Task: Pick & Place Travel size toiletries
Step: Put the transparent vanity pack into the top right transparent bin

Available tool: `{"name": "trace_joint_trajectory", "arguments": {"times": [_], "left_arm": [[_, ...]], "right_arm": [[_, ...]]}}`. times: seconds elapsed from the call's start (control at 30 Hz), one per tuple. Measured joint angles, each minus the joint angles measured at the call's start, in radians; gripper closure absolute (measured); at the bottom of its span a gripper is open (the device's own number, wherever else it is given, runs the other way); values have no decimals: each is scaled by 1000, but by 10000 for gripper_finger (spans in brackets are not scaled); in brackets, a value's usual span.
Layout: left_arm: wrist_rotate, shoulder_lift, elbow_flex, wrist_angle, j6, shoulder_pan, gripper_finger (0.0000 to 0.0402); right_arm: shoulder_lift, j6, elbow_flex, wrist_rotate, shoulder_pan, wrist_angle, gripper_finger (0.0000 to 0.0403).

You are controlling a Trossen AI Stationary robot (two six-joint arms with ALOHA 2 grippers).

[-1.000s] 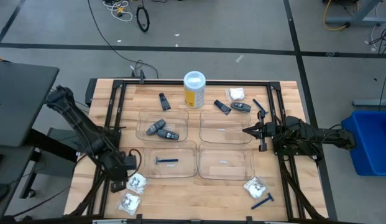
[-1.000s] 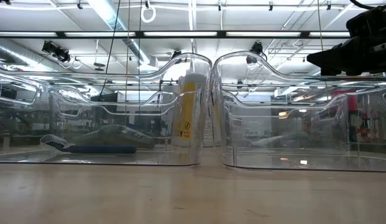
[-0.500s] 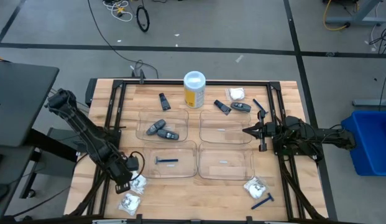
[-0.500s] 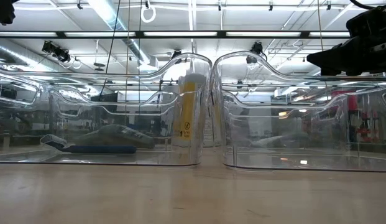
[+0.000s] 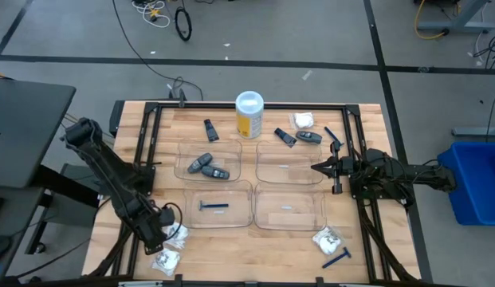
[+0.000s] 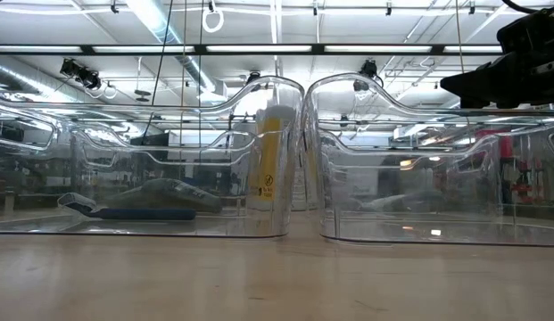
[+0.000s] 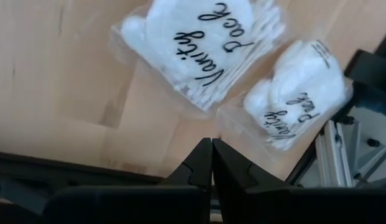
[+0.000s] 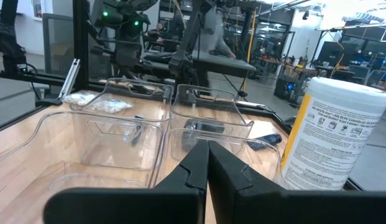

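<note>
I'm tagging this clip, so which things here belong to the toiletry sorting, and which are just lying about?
Job:
white packets
grey sticks
blue razors
dark tubes
clear trays
left gripper, shut, over the packets

Lying about:
yellow canister
blue bin
floor cables

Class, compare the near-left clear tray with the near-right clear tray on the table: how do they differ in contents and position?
The near-left tray holds a thin blue razor; the near-right tray holds no such item, only a faint pale mark on its floor. The near-left tray lies closer to the left tool, which hangs shut by two white packets; the near-right tray lies closer to the right tool, also shut. Both are clear, rectangular and upright on the wooden table.
</note>
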Motion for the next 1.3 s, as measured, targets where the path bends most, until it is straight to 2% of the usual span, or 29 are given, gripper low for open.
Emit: {"name": "trace_joint_trajectory", "arguments": {"times": [0.57,0.73,1.07,1.3], "left_arm": [[-7,102,0,86,-177,-37,377],[2,106,0,90,-186,-40,341],[2,106,0,95,-170,-40,230],[16,105,-31,149,-155,-42,198]], "right_arm": [[0,0,0,0,0,0,390],[0,0,0,0,0,0,390],[0,0,0,0,0,0,390],[0,0,0,0,0,0,390]]}}
